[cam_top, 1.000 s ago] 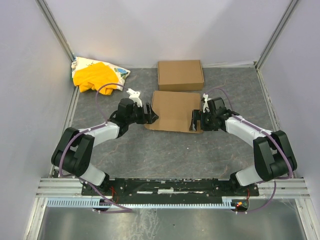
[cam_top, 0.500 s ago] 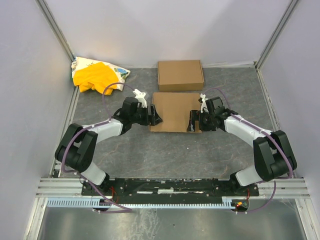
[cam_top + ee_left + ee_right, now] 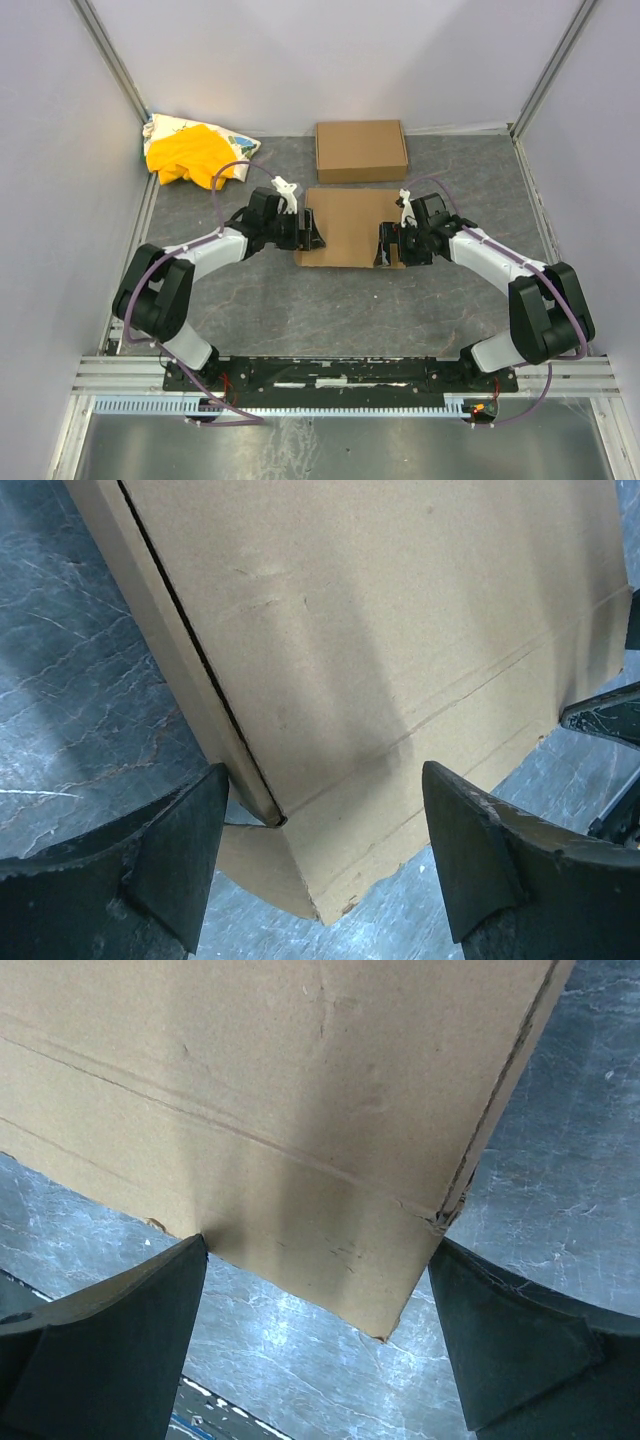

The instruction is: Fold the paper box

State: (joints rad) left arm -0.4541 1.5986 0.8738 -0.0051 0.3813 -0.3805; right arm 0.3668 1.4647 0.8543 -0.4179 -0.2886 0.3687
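At either side, fingers [image 3: 310, 232] hide paper box [image 3: 348, 222] edges.

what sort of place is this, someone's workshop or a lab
Most likely a robotics lab test cell: plain white panels in aluminium framing enclose a dark table, and the left arm and right arm are bolted to a rail at its near edge.

Two brown cardboard boxes are counted: the paper box [image 3: 350, 225], lying between the left hand [image 3: 306, 231] and the right hand [image 3: 389, 243], and one other cardboard box [image 3: 361, 150] just beyond both hands. One yellow cloth bundle [image 3: 195, 152] is seen, well beyond the left hand and out to its left. Two hands are counted, each with two fingers [image 3: 170, 870]. One counter [image 3: 350, 310] is seen beneath the hands.
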